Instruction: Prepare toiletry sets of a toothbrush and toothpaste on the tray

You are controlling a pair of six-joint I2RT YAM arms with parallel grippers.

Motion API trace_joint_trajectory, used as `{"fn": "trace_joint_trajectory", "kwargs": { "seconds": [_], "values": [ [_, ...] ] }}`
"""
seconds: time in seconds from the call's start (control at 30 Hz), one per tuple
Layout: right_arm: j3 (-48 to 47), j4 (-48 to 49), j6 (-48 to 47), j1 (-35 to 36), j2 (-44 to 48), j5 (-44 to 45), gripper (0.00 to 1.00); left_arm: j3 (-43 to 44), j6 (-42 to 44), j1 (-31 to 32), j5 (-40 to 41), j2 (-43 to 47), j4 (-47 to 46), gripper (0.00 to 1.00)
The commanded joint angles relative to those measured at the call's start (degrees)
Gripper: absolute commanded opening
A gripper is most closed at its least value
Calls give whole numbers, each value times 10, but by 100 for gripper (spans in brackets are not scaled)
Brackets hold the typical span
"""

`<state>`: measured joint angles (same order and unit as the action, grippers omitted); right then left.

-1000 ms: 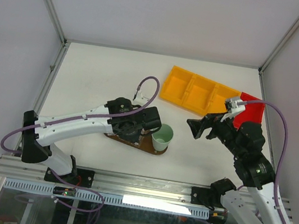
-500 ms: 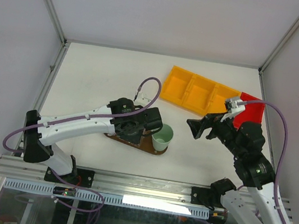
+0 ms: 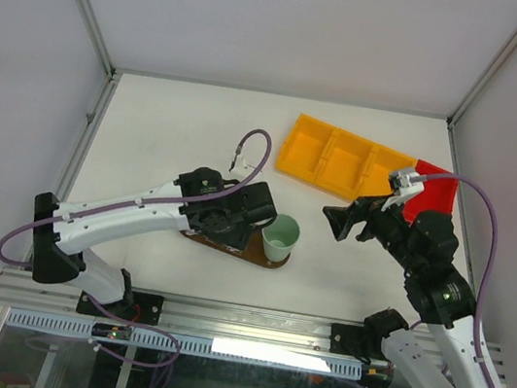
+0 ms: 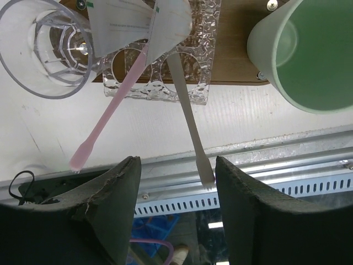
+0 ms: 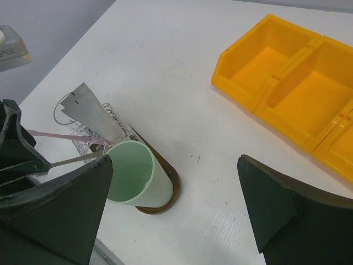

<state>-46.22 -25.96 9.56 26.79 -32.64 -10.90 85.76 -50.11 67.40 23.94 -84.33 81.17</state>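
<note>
On tray [image 4: 237, 61] at table's 6 o'clock, pink brush [image 4: 113, 105] and grey brush [image 4: 187, 110] are leant in clear holder [image 4: 198, 66], tubes [image 4: 171, 22] behind; judged light, thin, slippery, best pinched mid-handle; left gripper [image 4: 176, 163] seen half open, empty; right gripper [image 5: 175, 160] wide, empty; tube tops cropped, brush heads hidden

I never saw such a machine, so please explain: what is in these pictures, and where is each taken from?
Two robot arms stand at a table. One picture looks down from above; two come from wrist cameras. A flat dark brown wooden tray carries a mint-green plastic cup; by it are a clear glass, white squeeze tubes, a thin pink toothbrush and a thin grey toothbrush. Behind lies a yellow plastic bin. The left hand and the right hand are open, empty.
</note>
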Motion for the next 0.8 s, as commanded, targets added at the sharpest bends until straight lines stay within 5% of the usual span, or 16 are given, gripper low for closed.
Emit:
{"fn": "trace_joint_trajectory", "kwargs": {
  "seconds": [0.0, 0.37, 0.77],
  "values": [
    [-2, 32, 4, 1, 0, -2, 100, 9, 14, -5, 0, 44, -24, 59],
    [-10, 23, -2, 2, 0, 7, 100, 29, 62, -5, 4, 98, -84, 75],
    [-45, -13, 3, 1, -3, 46, 100, 63, 195, -14, 77, 183, -262, 99]
  ]
}}
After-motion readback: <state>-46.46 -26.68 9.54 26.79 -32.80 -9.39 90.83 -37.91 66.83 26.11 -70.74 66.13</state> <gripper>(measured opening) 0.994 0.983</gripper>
